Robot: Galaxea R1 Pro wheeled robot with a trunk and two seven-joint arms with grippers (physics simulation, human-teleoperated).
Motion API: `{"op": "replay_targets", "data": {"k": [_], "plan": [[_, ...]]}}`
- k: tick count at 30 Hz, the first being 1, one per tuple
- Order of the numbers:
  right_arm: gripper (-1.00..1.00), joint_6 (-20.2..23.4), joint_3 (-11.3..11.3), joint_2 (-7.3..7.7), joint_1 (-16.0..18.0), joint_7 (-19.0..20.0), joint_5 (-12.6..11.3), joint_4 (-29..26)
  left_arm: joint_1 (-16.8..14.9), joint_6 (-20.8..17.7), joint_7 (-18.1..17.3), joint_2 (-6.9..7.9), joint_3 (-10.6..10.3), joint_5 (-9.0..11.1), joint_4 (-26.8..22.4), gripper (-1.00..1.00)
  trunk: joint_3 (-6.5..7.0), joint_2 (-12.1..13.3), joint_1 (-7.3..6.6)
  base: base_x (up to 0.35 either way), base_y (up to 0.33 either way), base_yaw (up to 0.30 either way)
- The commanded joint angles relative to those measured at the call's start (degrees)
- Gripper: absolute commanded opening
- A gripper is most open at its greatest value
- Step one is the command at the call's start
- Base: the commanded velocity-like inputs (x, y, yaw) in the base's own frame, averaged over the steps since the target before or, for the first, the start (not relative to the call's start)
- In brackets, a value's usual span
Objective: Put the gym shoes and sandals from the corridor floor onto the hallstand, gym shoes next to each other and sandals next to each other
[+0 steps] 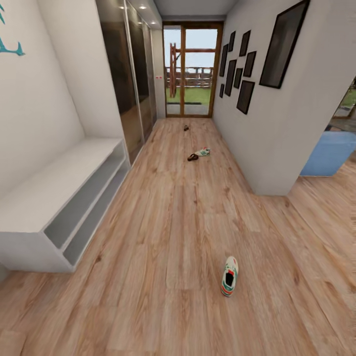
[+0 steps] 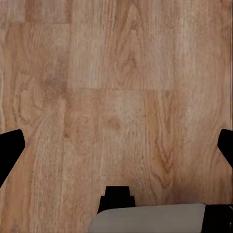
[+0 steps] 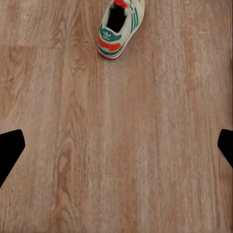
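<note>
You had one gym shoe (image 1: 229,276) close ahead on the corridor floor (image 1: 168,232), heel toward you — the right gripper (image 3: 116,145) hung above bare planks just short of it, fingers spread wide. The left gripper (image 2: 116,145) was spread too, over bare floor. Farther down lay the second gym shoe (image 1: 202,152) touching a sandal (image 1: 192,157), another sandal (image 1: 186,127) near the glass door (image 1: 190,69). The hallstand (image 1: 64,198) stood left — nothing on it.
</note>
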State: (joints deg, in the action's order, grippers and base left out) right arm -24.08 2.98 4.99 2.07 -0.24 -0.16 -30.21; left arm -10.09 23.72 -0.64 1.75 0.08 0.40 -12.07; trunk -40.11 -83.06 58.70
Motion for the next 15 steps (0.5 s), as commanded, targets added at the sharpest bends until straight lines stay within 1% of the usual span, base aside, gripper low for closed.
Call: {"op": "replay_targets", "data": {"k": [1, 7, 10, 15], "plan": [[1.0, -0.18, 0.01, -0.02, 0.04, -0.02, -0.01, 0.06, -0.02, 0.18, -0.07, 0.01, 0.01, 0.04, 0.03, 1.0, -0.11, -0.02, 0.02, 0.28, -0.165, -0.209], [1.0, -0.18, 0.0, -0.03, 0.04, -0.02, -0.01, 0.06, -0.02, 0.17, -0.07, 0.01, 0.01, 0.06, 0.02, 1.0, -0.42, -0.02, 0.02, 0.251, -0.151, -0.24], [1.0, -0.18, -0.06, 0.0, 0.04, -0.02, -0.01, 0.06, -0.02, 0.16, -0.07, 0.01, 0.01, 0.04, 0.02, 1.0, -0.45, -0.02, 0.02, 0.079, -0.043, -0.283], [1.0, -0.18, -0.02, 0.01, 0.04, -0.02, -0.01, 0.06, -0.02, 0.18, -0.07, 0.02, 0.01, 0.08, 0.02, 1.0, -0.47, -0.02, 0.02, 0.023, -0.012, -0.295]]}}
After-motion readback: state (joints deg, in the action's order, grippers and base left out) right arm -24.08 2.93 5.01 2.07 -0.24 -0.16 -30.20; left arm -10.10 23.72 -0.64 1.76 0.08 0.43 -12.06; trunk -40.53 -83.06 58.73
